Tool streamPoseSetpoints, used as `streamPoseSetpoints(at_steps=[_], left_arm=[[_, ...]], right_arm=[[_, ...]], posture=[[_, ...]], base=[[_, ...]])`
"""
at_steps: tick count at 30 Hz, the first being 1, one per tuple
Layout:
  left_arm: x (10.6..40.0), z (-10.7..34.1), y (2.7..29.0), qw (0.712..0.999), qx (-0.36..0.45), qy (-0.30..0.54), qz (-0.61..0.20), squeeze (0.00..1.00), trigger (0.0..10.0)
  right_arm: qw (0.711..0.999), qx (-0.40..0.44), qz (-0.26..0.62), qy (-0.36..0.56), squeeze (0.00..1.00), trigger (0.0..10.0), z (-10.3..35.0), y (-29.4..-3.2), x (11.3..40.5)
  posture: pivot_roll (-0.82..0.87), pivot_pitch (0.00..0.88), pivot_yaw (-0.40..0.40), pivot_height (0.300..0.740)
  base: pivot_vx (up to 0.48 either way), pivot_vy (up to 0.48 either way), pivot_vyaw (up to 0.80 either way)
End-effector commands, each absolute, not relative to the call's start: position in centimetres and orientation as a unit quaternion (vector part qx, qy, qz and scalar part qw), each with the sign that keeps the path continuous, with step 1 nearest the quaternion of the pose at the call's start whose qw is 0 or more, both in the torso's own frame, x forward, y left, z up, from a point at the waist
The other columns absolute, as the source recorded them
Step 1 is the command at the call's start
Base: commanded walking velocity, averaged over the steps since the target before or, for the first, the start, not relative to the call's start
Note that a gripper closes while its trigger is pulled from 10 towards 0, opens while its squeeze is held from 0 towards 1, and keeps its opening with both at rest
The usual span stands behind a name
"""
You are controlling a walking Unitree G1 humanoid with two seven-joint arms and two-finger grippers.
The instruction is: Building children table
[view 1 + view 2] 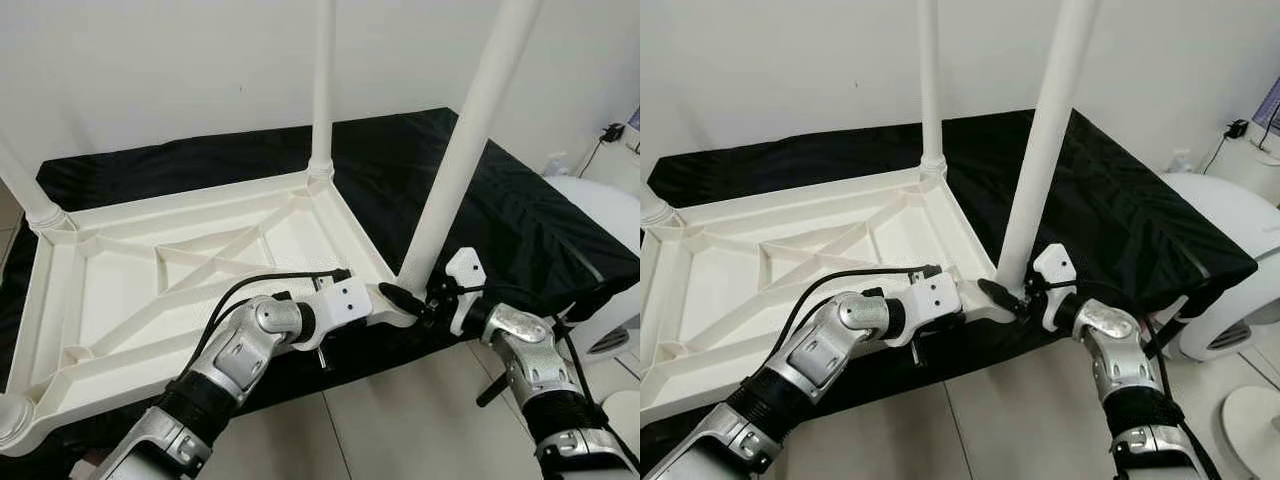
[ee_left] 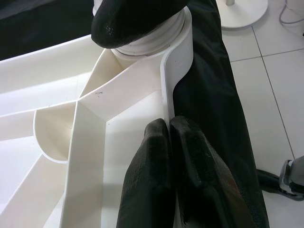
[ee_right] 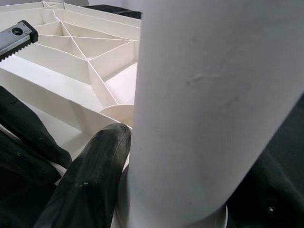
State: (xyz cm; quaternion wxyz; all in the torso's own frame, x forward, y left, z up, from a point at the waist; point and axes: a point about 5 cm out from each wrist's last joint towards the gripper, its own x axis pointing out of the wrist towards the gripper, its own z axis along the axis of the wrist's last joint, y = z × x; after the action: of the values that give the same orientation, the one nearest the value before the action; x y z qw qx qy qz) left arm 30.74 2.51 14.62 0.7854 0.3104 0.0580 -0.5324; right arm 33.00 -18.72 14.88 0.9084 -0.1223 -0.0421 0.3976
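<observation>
Left fingers (image 2: 164, 156) pinching tabletop rim (image 2: 167, 90); right fingers (image 3: 90, 175) clasping leg (image 1: 455, 160) at corner socket (image 2: 147, 45).

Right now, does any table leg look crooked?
Yes. The near-corner leg leans to one side, while the far leg stands straight. The right gripper is at its base, and the left gripper pinches the tabletop rim.

One white plastic ribbed tabletop (image 1: 180, 270), upside down. Three white round table legs seen standing in its corners: near right (image 1: 468, 140), far right (image 1: 322, 90), far left (image 1: 22, 185). One black fabric cover (image 1: 480, 190) beneath. Two silver robot arms, each with one black two-fingered gripper: left gripper (image 2: 166, 156), right gripper (image 1: 410, 300).
</observation>
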Motion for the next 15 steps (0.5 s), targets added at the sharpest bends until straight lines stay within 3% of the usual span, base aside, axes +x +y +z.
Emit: streamPoseSetpoints(at_steps=[1,5,6,15], left_arm=[[30.4,13.4,2.3,0.774,0.321,0.081,-0.540,0.00,10.0],[30.4,13.4,2.3,0.774,0.320,0.081,-0.540,0.00,10.0],[30.4,13.4,2.3,0.775,0.320,0.081,-0.539,0.00,10.0],[30.5,13.4,2.4,0.776,0.319,0.082,-0.537,0.00,10.0]], right_arm=[[0.907,-0.119,0.403,-0.032,0.00,0.0,14.4,-18.6,33.0],[0.909,-0.110,0.402,-0.033,0.00,0.0,14.2,-18.5,32.9],[0.912,-0.102,0.396,-0.034,0.00,10.0,14.1,-18.4,32.9],[0.922,-0.054,0.379,-0.054,0.00,10.0,14.0,-16.8,32.3]], posture=[[-0.10,0.052,0.040,0.740],[-0.10,0.058,0.038,0.740],[-0.10,0.062,0.036,0.740],[-0.10,0.069,0.032,0.740]], base=[[0.000,0.000,0.00],[0.000,0.000,0.00],[0.000,0.000,0.00],[0.000,0.000,0.00]])
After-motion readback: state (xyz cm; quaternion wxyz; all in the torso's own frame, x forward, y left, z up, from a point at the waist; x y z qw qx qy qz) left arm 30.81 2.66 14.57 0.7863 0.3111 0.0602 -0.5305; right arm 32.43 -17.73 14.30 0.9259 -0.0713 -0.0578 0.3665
